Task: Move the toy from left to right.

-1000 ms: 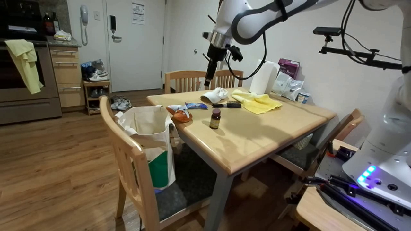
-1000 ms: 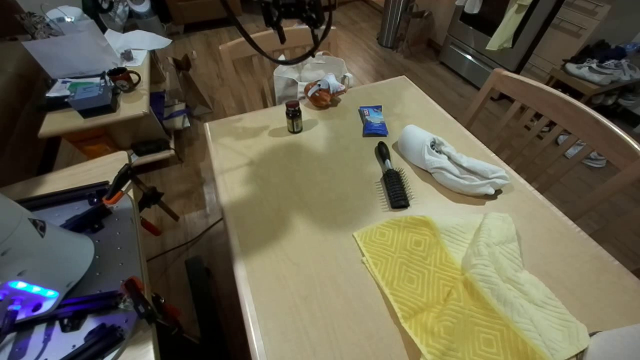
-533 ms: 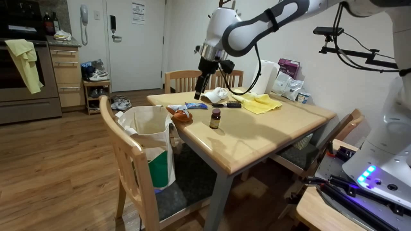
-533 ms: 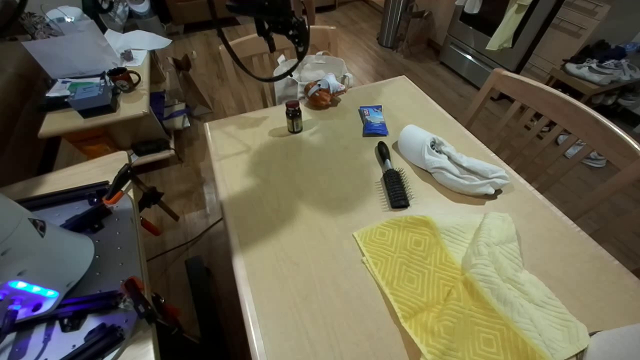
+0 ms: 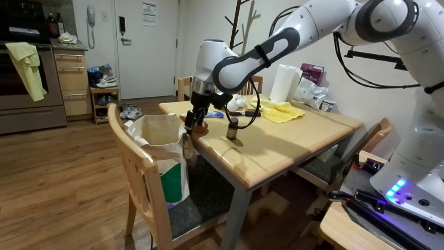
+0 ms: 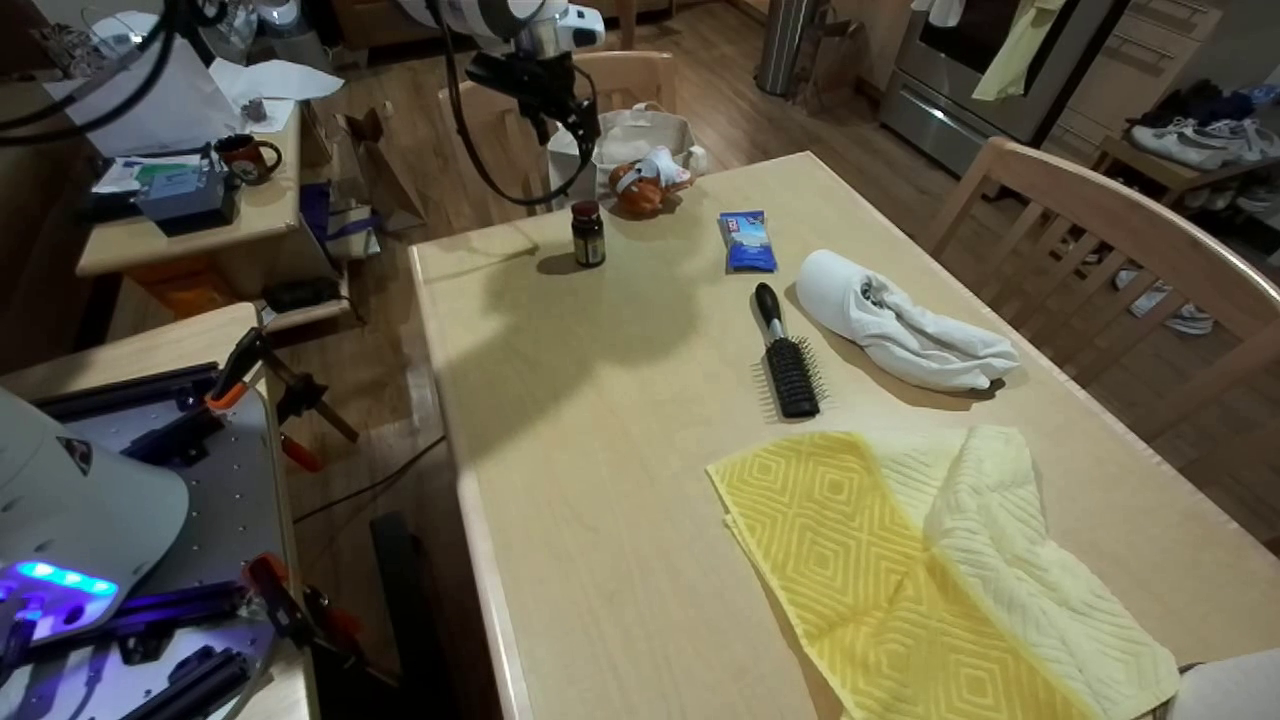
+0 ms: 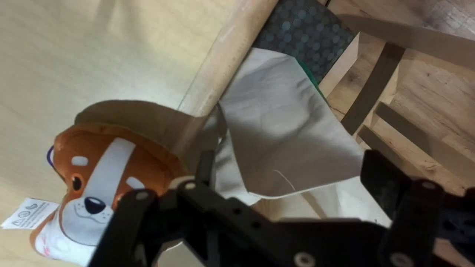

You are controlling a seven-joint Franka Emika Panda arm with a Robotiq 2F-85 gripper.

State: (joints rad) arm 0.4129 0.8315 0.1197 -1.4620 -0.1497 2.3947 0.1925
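The toy is a small orange-brown plush dog with a white muzzle and stripe. It lies at the table's edge next to the tote bag, shows fully in an exterior view (image 6: 640,190), and is partly hidden behind my gripper in an exterior view (image 5: 201,128). In the wrist view the toy (image 7: 100,174) is at the lower left, beside and partly behind my left finger. My gripper (image 7: 291,170) is open with nothing between its fingers. It points down over the bag's side of the table edge, beside the toy, also seen in an exterior view (image 5: 190,126).
A cream tote bag (image 7: 285,118) on a chair is under the fingers. A dark bottle (image 6: 589,238) stands near the toy. A blue wrapper (image 6: 747,242), a black hairbrush (image 6: 790,375), a white cap (image 6: 890,325) and a yellow cloth (image 6: 850,560) lie on the table.
The arm has swung down and across the table toward the toy and the tote bag. The toy and the other table items have not moved.
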